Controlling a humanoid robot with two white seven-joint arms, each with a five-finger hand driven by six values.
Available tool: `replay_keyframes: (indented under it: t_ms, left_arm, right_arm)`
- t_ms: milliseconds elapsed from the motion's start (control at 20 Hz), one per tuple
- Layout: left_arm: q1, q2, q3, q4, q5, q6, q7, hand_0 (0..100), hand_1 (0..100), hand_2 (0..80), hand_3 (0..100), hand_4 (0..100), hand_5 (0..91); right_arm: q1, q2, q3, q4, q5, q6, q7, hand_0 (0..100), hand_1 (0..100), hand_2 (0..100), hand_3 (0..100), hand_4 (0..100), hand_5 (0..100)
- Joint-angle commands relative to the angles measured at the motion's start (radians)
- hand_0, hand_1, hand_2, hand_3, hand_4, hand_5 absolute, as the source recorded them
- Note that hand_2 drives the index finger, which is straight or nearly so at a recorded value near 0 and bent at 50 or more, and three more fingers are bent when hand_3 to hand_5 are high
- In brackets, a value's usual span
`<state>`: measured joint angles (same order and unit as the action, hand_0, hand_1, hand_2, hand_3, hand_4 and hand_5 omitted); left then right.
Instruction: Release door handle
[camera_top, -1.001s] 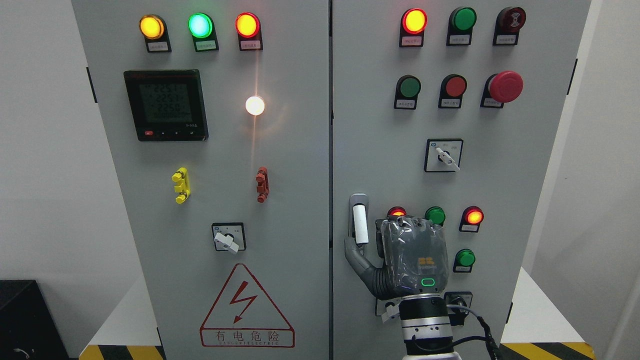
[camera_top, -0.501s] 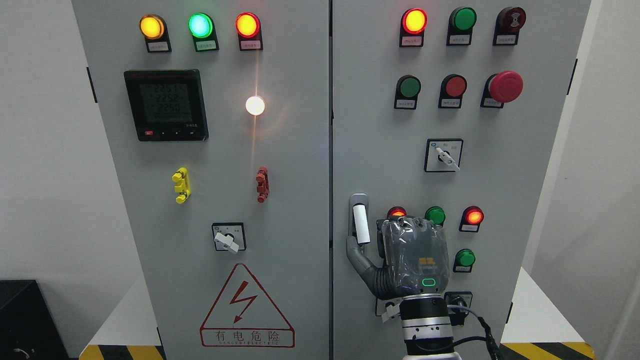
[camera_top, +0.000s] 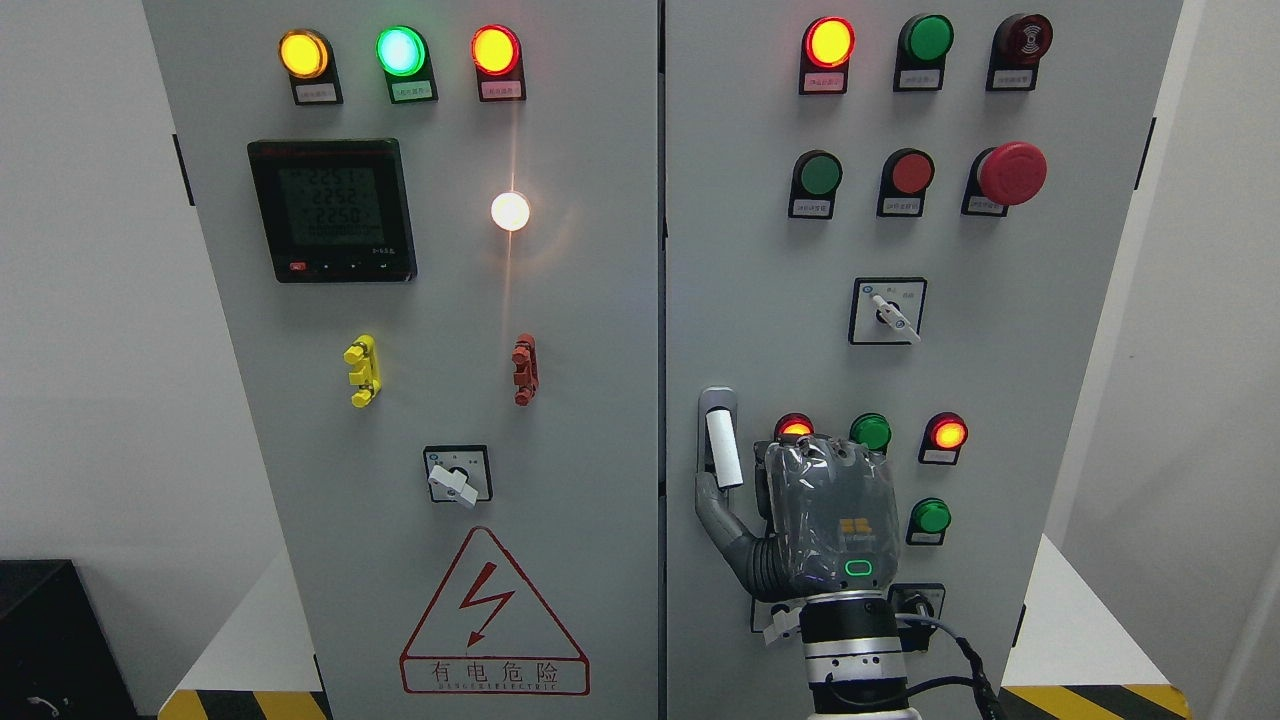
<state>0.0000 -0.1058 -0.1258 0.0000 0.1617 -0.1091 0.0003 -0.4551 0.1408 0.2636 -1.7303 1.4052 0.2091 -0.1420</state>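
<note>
Small white door handle (camera_top: 722, 448) low on the big grey metal cabinet door (camera_top: 760, 300). Right hand (camera_top: 825, 525) just beside it, thumb under the handle's bottom end; other fingers hidden, so cannot tell grip. Best: swing the handle's bottom end to the right, slowly, no tugging.

Bare grey panel (camera_top: 760, 330) above the white door handle (camera_top: 722, 448) is wide open; red, green indicator lamps (camera_top: 871, 431) crowd the right hand (camera_top: 815, 520).
</note>
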Motion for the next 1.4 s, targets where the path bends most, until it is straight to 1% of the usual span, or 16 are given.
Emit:
replay_keyframes:
  t_ms: [0, 601, 751, 1352]
  left_arm:
    - [-0.026, 0.000, 0.000, 0.029, 0.001, 0.000, 0.000, 12, 56, 0.0, 0, 0, 0.0]
    - [-0.026, 0.000, 0.000, 0.029, 0.001, 0.000, 0.000, 12, 56, 0.0, 0, 0, 0.0]
    - [-0.026, 0.000, 0.000, 0.029, 0.001, 0.000, 0.000, 12, 56, 0.0, 0, 0, 0.0]
    - [-0.026, 0.000, 0.000, 0.029, -0.001, 0.000, 0.000, 12, 56, 0.0, 0, 0, 0.0]
  right_arm:
    - [0.006, 0.002, -0.006, -0.008, 0.000, 0.000, -0.001, 46, 42, 98, 100, 96, 100]
    - [0.006, 0.002, -0.014, -0.006, 0.000, 0.000, -0.001, 47, 42, 98, 100, 96, 100]
    - [0.006, 0.002, -0.024, -0.006, 0.000, 0.000, -0.001, 47, 42, 98, 100, 96, 100]
    - [0.006, 0.002, -0.027, -0.008, 0.000, 0.000, -0.002, 46, 43, 98, 100, 96, 100]
